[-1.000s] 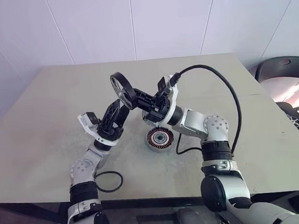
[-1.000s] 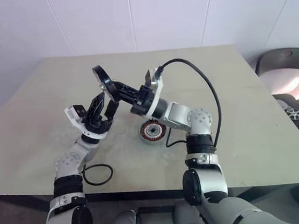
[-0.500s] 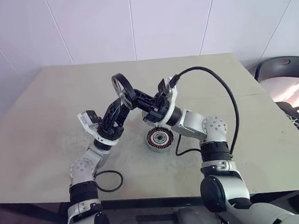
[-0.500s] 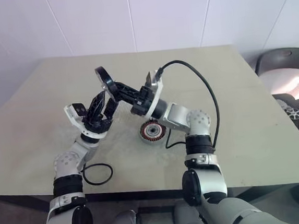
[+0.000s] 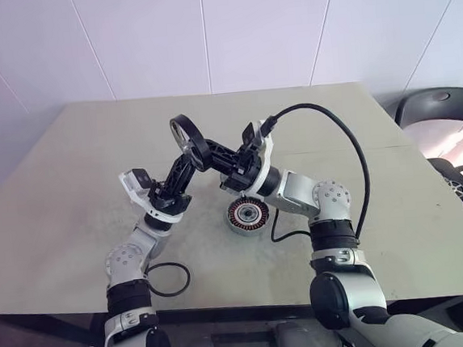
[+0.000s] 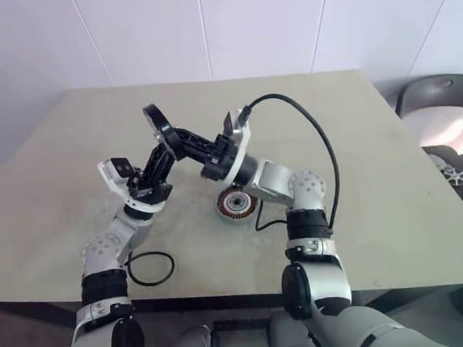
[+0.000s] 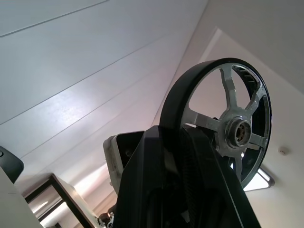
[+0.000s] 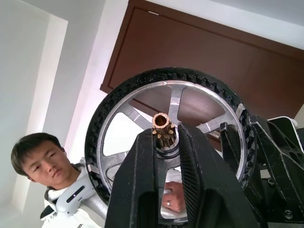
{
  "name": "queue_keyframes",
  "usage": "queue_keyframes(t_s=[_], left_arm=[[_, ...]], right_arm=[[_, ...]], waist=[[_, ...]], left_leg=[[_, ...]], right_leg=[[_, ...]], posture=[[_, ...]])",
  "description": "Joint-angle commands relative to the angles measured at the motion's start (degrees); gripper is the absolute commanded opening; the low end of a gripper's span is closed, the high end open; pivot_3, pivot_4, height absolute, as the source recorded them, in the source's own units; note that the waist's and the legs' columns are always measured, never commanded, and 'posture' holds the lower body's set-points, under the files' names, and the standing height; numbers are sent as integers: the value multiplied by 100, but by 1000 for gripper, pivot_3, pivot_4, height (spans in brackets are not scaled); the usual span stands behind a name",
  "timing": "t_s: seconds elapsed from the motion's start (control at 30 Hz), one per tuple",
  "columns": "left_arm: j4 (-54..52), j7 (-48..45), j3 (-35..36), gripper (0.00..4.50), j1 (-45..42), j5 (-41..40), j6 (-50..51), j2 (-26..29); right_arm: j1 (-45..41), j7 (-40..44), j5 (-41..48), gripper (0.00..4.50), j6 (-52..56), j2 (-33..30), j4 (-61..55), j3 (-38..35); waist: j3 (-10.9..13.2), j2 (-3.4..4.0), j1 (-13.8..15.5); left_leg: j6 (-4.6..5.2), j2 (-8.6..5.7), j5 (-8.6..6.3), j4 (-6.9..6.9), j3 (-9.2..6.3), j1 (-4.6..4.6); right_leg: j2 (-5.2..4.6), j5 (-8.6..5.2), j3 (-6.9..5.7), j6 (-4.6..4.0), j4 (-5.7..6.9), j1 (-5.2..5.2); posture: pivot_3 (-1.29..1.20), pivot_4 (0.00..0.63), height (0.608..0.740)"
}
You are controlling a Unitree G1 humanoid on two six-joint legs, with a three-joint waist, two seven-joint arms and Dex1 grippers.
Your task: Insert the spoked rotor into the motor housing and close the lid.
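Observation:
The spoked rotor [image 5: 186, 134], black-rimmed with silver spokes, hangs above the middle of the table [image 5: 69, 171]. My right gripper [image 8: 165, 135] is shut on the small brass pinion at its hub. From the other side my left gripper [image 5: 185, 156] is shut on the lower part of the rotor's rim [image 7: 173, 111]. The motor housing [image 5: 247, 216], a silver cup with copper windings, stands on the table below the right wrist. The lid lies just behind it, mostly hidden by my right gripper.
A black cable loop [image 5: 166, 281] lies near the table's front edge by my left arm. A thick black cable [image 5: 350, 139] arcs up from the right wrist. A dark chair [image 5: 445, 110] stands off the table's right side. A person [image 8: 40, 161] is visible past the rotor.
My left gripper's fingers, spread wide a second ago, have closed on the rotor's rim. Both arms and the rotor stayed in place.

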Motion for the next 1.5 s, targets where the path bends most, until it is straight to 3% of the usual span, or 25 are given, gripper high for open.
queue_keyframes(t_s=[0.03, 0.23, 0.5, 0.67, 0.97, 1.2, 1.4, 1.5], left_arm=[[-486, -63, -47, 206, -135, -171, -85, -32], [-539, 48, -103, 206, -109, -69, -186, -45], [-459, 157, -182, 206, -90, 153, -353, 18], [-422, 427, -404, 206, -54, 761, -567, 245], [-537, 500, -722, 206, -29, 1598, -924, 855], [-373, 310, -1572, 206, -285, 2806, -1538, 1292], [223, 848, -2350, 206, -873, 4365, -2680, 1228], [429, 955, -2554, 206, -1097, 4758, -2955, 1161]], right_arm=[[6, 10, 52, 299, -62, 71, -46, 20], [17, -2, 34, 2294, -106, 75, -87, 57], [34, -44, 58, 2294, -130, 59, -35, 43], [27, -58, -56, 2294, -274, -37, -22, 9], [-259, 34, -519, 2294, -868, -844, 352, -353], [-419, 136, -687, 2294, -1086, -1125, 485, -514], [-422, 119, -655, 2294, -1113, -1083, 331, -503], [-409, 112, -660, 2294, -1132, -1057, 301, -499]], waist=[[0, 0, -1], [0, 0, 1], [0, 0, 0], [0, 0, 1], [0, 0, 4], [0, 0, 4], [0, 0, 21], [0, 0, 14]], left_leg=[[0, 0, 0, 0, 0, 0], [0, 0, 0, 0, 0, 0], [0, 0, 0, 1, 0, 0], [0, 0, 0, 2, 0, 0], [0, -1, 0, 3, 1, 0], [0, -1, 0, -3, 1, 4], [0, -2, 0, 4, 1, 4], [0, -2, 0, 2, 2, 3]], right_leg=[[0, 0, 0, 0, 0, 0], [0, 1, 0, -1, 1, 0], [0, 2, 0, -3, 1, 0], [1, 8, 0, -12, 1, 1], [1, 10, 1, -12, 2, 1], [2, 13, 1, -15, 5, 1], [1, 20, 2, -4, 5, 5], [1, 23, 3, -3, 5, 4]], posture=[[0, 0, 740], [0, 0, 740], [0, 0, 740], [0, 0, 740], [0, 0, 740], [0, 0, 740], [0, 0, 740], [0, 0, 740]])
